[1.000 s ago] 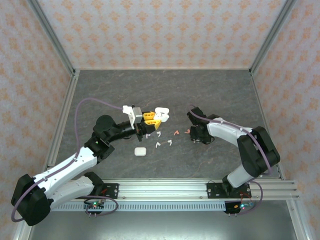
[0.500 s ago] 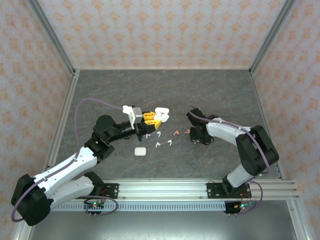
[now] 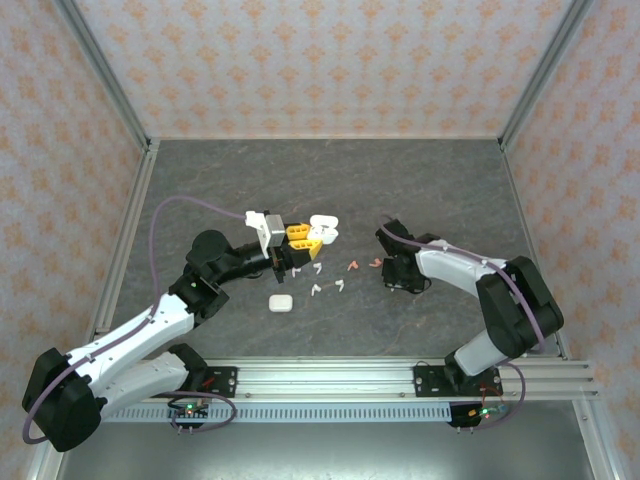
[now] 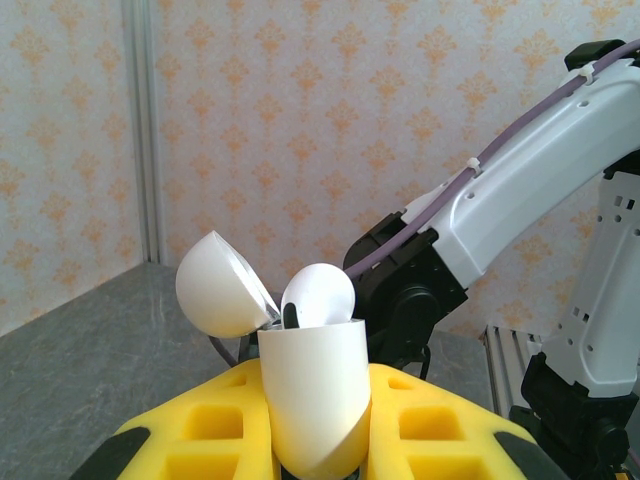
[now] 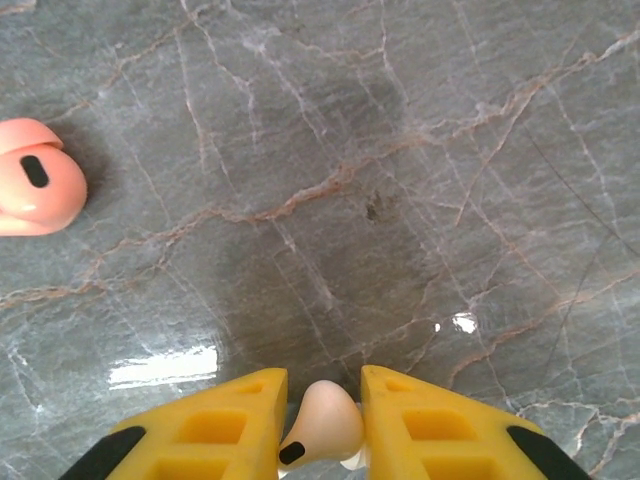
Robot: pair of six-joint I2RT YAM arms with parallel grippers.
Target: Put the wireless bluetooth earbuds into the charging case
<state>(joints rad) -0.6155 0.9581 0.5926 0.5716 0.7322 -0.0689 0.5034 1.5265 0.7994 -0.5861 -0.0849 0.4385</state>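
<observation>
The left gripper (image 4: 315,450) is clenched on the open charging case (image 4: 315,375). It holds the case upright with the lid (image 4: 222,285) swung toward 10 o'clock, probably so the sockets face up. One white earbud (image 4: 318,293) sits inside. The right gripper (image 5: 320,398) pinches a pale coral earbud (image 5: 328,422) low over the table (image 5: 420,150), its stem mostly hidden. Another coral earbud (image 5: 35,178) lies at 10 o'clock, cut off by the frame edge.

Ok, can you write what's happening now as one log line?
left fingers: shut on open white case, white earbud inside | right fingers: pinching pale pink earbud | table: coral earbud loose
</observation>
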